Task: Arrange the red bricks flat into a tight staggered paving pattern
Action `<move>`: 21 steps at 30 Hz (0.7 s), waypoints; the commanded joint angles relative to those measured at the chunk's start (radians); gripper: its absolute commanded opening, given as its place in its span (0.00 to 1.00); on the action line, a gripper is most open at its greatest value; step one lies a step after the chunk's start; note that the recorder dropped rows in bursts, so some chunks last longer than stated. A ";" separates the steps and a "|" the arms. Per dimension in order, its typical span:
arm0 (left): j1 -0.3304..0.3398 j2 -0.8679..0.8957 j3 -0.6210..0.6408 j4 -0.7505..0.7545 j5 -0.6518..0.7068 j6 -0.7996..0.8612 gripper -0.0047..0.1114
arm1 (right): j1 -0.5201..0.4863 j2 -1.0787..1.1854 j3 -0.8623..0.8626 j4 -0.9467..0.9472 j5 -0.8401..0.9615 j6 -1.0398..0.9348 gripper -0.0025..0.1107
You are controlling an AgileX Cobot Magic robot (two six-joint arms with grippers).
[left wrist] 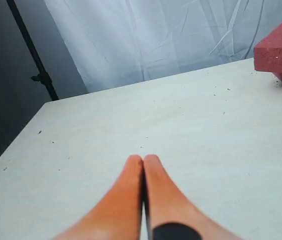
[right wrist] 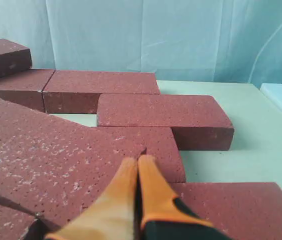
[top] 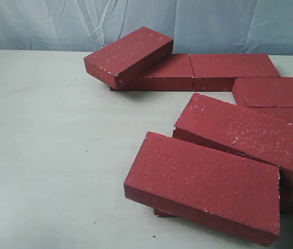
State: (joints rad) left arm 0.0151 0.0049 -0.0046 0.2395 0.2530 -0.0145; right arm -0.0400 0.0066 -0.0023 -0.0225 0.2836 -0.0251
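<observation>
**Red bricks on the bench, both arms idle.** The red bricks (top: 233,67) are clustered on the right half and far side of the pale bench (top: 48,145), loosely and not in a tight pattern. Two lie flat, end to end, along the back. A tilted brick (top: 128,56) leans with one end propped on the left one of this pair. A further flat brick (top: 274,91) sits at the right, just in front of the back row. In the foreground, the nearest brick (top: 203,184) and a slanted brick (top: 242,132) behind it rest askew on top of others.

The left gripper (left wrist: 143,160) has its orange jaws together and empty. It is over bare bench, well apart from the bricks.

The right gripper (right wrist: 137,161) has its jaws together and empty, with the tips above the heaped bricks; contact cannot be told.

A pale blue cloth (top: 214,23) hangs behind.
</observation>
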 commanded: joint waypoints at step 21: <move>0.004 -0.005 0.005 -0.550 -0.546 -0.039 0.04 | -0.006 -0.007 -0.024 0.234 -0.571 0.137 0.01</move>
State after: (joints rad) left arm 0.0151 0.0049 -0.0046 -0.2907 -0.2012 -0.0293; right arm -0.0400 0.0049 -0.0023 0.2251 -0.2642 0.0992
